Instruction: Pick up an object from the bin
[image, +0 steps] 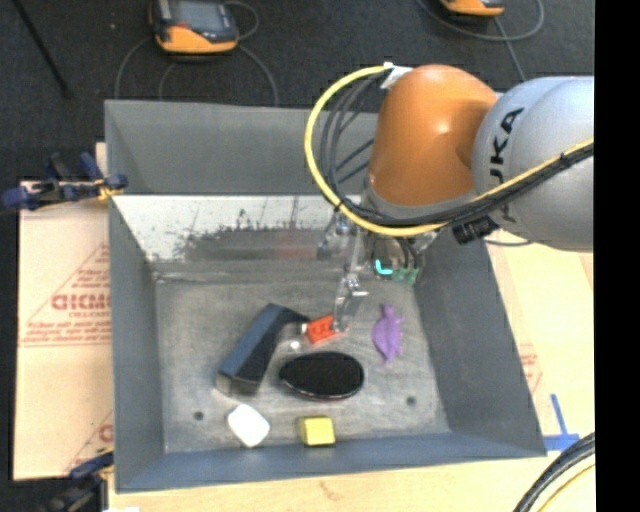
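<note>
Orange-red scrap (320, 330) lies just at the claw (343, 312) tip, a black oval (320, 377) at its six o'clock; how wide the claw stands, I cannot tell.

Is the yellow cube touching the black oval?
No, the yellow cube lies nearer the bin's front wall, with a clear gap separating it from the black oval.

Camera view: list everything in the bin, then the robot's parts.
dark block: 1, blue-black, left of centre
oval disc: 1, black, centre, beside the block
small piece: 1, red-orange, just behind the disc
figure: 1, purple, right of centre
lump: 1, white, front left
cube: 1, yellow, front, right of the lump
bin: 1, grey metal, holding all six
gripper: 1, metallic, right by the red-orange piece
arm: 1, grey with orange cover, entering from the right
</note>
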